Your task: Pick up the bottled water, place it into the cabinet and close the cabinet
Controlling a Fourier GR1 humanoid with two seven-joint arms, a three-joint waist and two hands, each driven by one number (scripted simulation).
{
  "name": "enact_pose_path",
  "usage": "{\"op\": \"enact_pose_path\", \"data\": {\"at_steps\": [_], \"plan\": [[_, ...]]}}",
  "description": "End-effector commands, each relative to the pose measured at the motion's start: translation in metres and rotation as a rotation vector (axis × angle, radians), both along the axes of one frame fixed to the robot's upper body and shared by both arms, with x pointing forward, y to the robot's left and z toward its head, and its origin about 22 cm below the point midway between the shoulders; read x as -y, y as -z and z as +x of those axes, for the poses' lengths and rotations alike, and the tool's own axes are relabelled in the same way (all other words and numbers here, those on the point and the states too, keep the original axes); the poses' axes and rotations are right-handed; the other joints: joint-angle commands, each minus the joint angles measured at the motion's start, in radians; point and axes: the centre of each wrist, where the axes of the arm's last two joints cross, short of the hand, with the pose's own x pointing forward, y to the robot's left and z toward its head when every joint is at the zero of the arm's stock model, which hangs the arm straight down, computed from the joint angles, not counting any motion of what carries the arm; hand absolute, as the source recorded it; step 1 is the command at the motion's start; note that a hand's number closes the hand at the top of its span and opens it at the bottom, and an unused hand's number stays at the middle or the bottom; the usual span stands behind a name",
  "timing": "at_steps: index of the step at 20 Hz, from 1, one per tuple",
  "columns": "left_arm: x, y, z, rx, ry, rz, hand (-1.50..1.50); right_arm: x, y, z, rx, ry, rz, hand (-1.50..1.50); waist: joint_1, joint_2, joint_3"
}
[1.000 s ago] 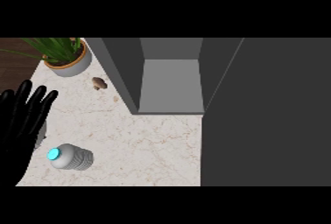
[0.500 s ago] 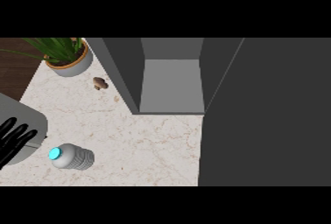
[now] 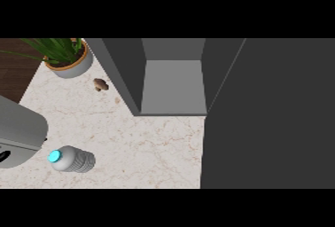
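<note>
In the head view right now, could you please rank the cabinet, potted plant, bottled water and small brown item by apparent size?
1. cabinet
2. potted plant
3. bottled water, though it may sit nearer the camera
4. small brown item

Only a part of one of the robot's arms shows, at the left edge of the head view. Behind it on the counter is an object (image 3: 16,133) with a smooth, light grey shell, broad and rounded at its right side, with a soft sheen and a darker grey shade along its lower part. A faint seam runs across the shell low down, splitting it into two panels. Below the seam a black fingertip shows in front of the grey at the very edge. No cables or screws can be made out.
</note>
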Motion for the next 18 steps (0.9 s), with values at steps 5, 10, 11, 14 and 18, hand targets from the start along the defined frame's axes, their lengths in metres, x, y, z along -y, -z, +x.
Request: {"op": "enact_pose_path", "data": {"at_steps": [5,10,11,14,18], "plan": [[-0.014,0.03,-0.01,-0.017,-0.066,-0.002,-1.5,-0.004,-0.009,-0.026,0.037,0.019,0.001,-1.5,-0.002,0.001,0.0],[-0.006,0.046,0.028,-0.042,-0.12,0.035,-1.5,0.012,-0.03,-0.038,0.044,0.002,-0.017,-1.5,-0.011,0.004,0.0],[-0.019,0.038,0.014,-0.023,-0.169,0.038,-1.5,-0.003,-0.011,-0.042,0.02,0.027,0.004,-1.5,-0.01,0.0,0.0],[-0.011,0.065,0.042,-0.044,-0.136,0.038,-1.5,0.004,-0.02,-0.04,0.039,0.015,-0.025,-1.5,-0.014,0.003,-0.001],[-0.003,0.098,0.047,-0.092,-0.127,0.056,-1.5,0.008,-0.022,-0.055,0.045,-0.017,-0.013,-1.5,-0.032,0.001,-0.002]]}}
